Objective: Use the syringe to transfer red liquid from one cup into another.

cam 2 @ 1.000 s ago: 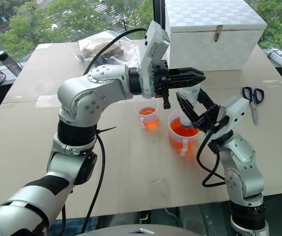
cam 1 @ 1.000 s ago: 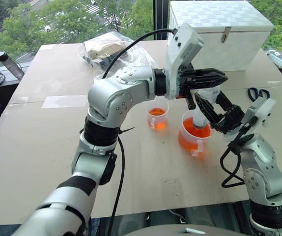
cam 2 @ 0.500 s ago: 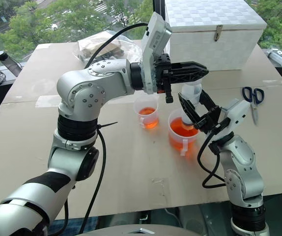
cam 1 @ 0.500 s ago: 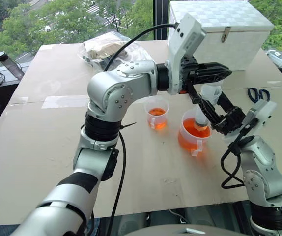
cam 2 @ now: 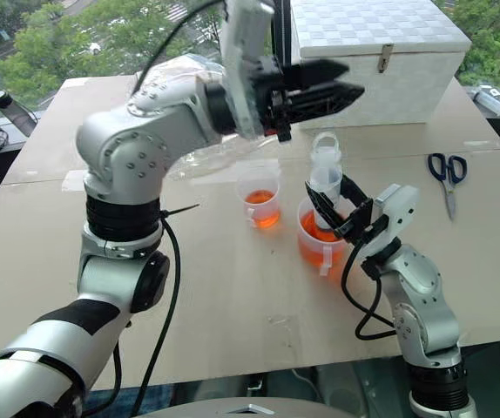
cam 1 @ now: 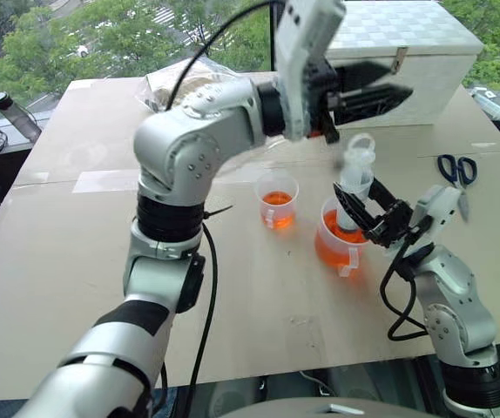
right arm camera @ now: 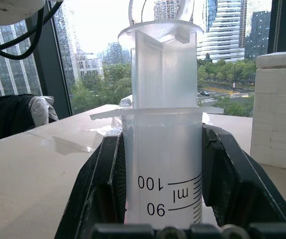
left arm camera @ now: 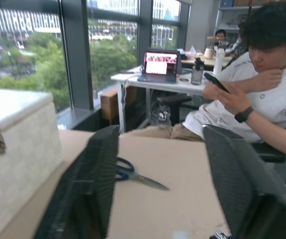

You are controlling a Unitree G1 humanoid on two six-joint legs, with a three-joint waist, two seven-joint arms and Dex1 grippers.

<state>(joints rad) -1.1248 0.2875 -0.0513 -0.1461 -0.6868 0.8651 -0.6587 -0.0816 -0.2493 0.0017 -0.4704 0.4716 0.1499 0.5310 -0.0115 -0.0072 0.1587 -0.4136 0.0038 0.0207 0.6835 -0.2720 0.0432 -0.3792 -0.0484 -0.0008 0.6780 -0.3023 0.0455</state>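
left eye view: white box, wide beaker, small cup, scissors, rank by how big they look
1. white box, far the largest
2. wide beaker
3. small cup
4. scissors, similar to the cup in extent, so those two are unsure

Syringe (right arm camera: 163,164): clear frosted plastic barrel, smooth, black printed marks; plunger milky white plastic. Beaker (cam 1: 337,244), just below syringe: clear glossy plastic, white tape on handle. Smaller cup (cam 1: 278,200), beside beaker: same clear plastic. Table (cam 1: 76,252) under beaker: matt tan board, cardboard-like. Box (cam 1: 424,43), behind beaker: white, woven-textured, metal clasp. Bag (cam 1: 189,87), beyond smaller cup: crinkled glossy film. Scissors (cam 1: 456,170): dark plastic handles, metal blades.
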